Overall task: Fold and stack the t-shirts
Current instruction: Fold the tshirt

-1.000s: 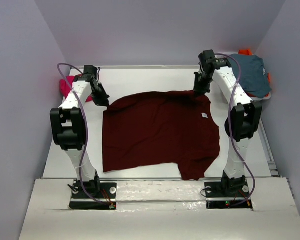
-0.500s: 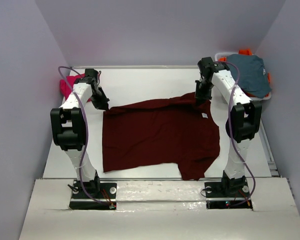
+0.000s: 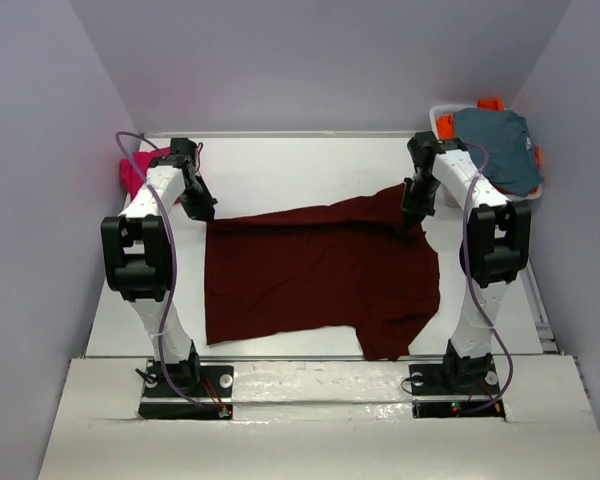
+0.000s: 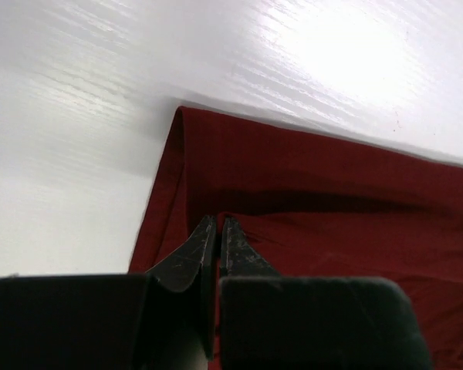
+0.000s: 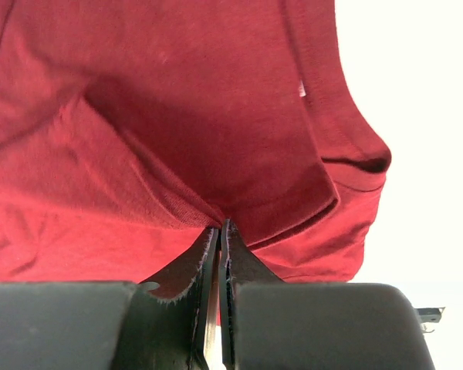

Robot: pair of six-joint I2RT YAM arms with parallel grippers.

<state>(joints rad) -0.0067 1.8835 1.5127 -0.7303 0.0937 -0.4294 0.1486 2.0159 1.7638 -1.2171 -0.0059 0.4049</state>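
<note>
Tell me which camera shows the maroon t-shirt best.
The top external view: the whole maroon t-shirt lies in frame. The left wrist view shows only a folded corner pinched by the left end effector; the right wrist view, bunched cloth in the right end effector.

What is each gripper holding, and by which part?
Both hold the maroon t-shirt: the left gripper pinches its far left corner, the right gripper its far right corner.

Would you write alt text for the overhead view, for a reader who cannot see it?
A maroon t-shirt lies spread on a white table, its far corners pinched by the robot's left hand and right hand. A pink garment lies far left; a grey-blue garment over orange cloth, far right.
</note>
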